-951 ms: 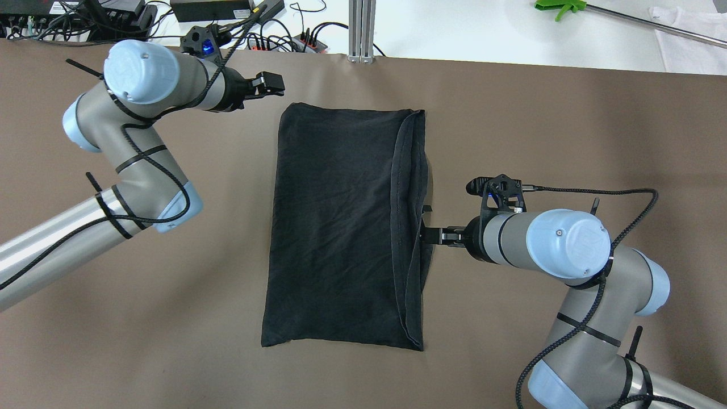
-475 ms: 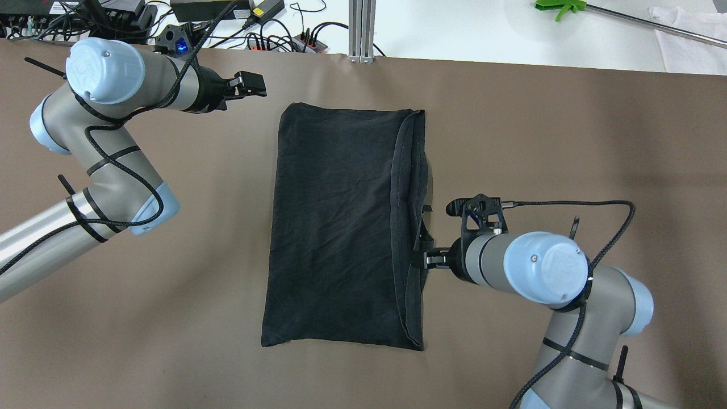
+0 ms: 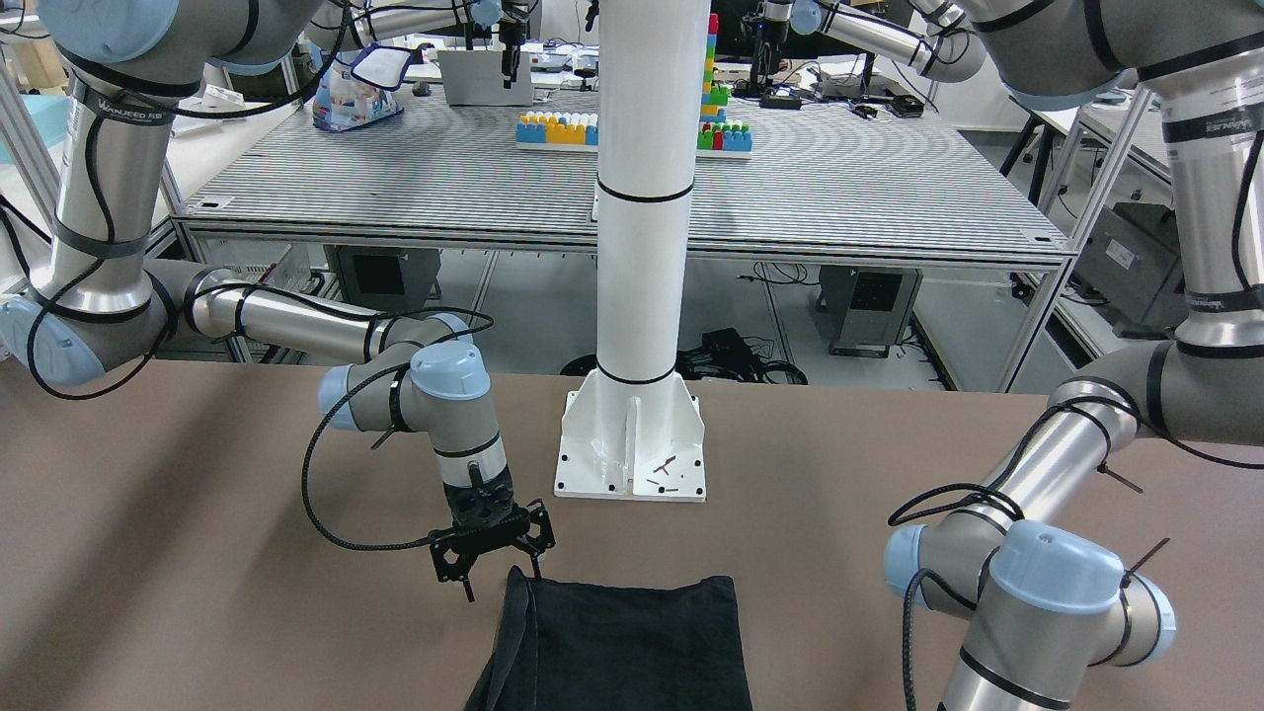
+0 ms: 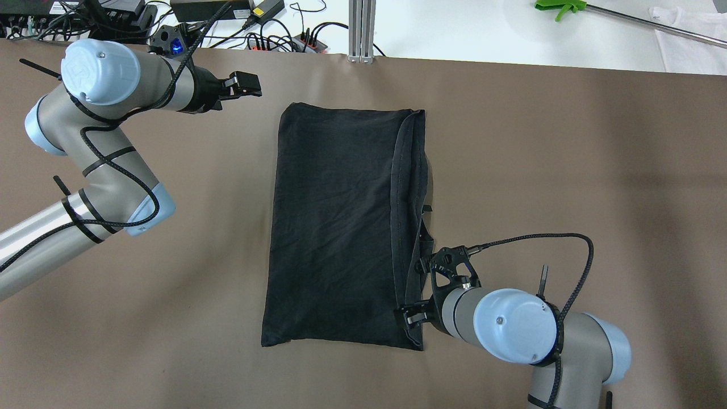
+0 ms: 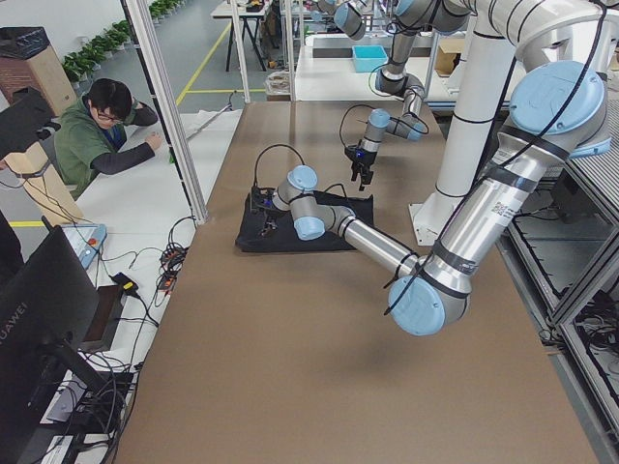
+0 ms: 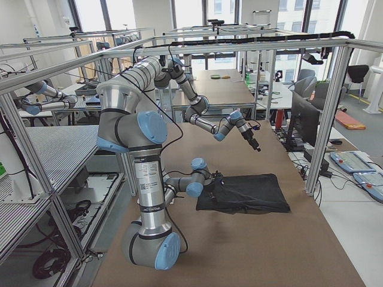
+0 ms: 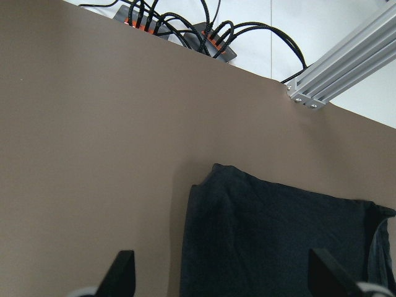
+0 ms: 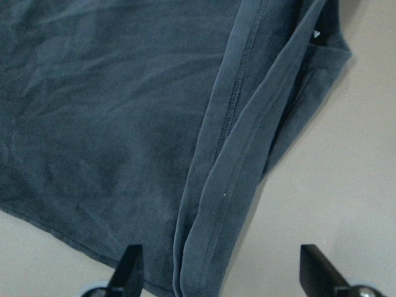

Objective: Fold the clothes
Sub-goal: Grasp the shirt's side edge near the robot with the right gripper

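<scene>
The clothes [image 4: 341, 227] are one black garment, folded into a tall rectangle and flat on the brown table, with doubled hems along its right side. My right gripper [image 4: 410, 316] is open at the garment's near right corner [image 3: 518, 592]. In the right wrist view its fingers [image 8: 127, 272] straddle the hemmed edge [image 8: 229, 154]; I cannot tell if they touch it. My left gripper [image 4: 248, 85] is open, holds nothing and hovers left of the far left corner [image 7: 213, 176], apart from the fabric.
The white pillar's base [image 3: 632, 449] stands on the table behind the garment. Cables and power strips [image 4: 272, 40] and an aluminium post [image 4: 360, 28] line the far edge. A person [image 5: 102, 130] sits beyond the table's far side.
My right gripper has slid along the hemmed right edge from its middle down to the near right corner. My left gripper has drawn back a little to the left.
</scene>
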Controlling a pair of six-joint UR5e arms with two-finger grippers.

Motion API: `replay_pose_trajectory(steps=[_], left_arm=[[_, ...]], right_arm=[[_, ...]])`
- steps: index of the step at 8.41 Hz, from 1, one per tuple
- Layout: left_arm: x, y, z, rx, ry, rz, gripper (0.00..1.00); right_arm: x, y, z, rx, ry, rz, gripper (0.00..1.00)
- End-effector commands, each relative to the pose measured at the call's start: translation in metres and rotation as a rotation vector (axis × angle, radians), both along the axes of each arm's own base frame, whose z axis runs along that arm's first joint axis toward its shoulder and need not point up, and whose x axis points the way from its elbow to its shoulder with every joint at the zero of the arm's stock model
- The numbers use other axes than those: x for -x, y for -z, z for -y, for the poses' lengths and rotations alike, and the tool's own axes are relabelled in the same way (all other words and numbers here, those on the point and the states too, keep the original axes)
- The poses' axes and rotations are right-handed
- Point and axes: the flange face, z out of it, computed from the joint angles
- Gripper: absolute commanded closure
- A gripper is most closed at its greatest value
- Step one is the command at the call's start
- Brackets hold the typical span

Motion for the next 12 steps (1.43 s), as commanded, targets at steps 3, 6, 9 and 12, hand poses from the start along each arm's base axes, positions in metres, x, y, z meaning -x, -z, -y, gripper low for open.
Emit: replay_pose_trajectory(steps=[3, 6, 9, 12], left_arm=[[0.002, -0.007, 0.000, 0.006, 0.006, 0.008, 0.00], [0.002, -0.012, 0.000, 0.012, 0.006, 0.012, 0.00], [0.009, -0.013, 0.004, 0.015, 0.015, 0.014, 0.00], [0.008, -0.014, 0.004, 0.017, 0.015, 0.016, 0.00]], right_arm=[[0.027, -0.014, -0.044, -0.141, 0.041, -0.087, 0.28], [0.033, -0.016, -0.053, -0.151, 0.057, -0.094, 0.40], [0.043, -0.018, -0.067, -0.180, 0.053, -0.105, 0.45], [0.043, -0.020, -0.066, -0.181, 0.049, -0.106, 0.73]])
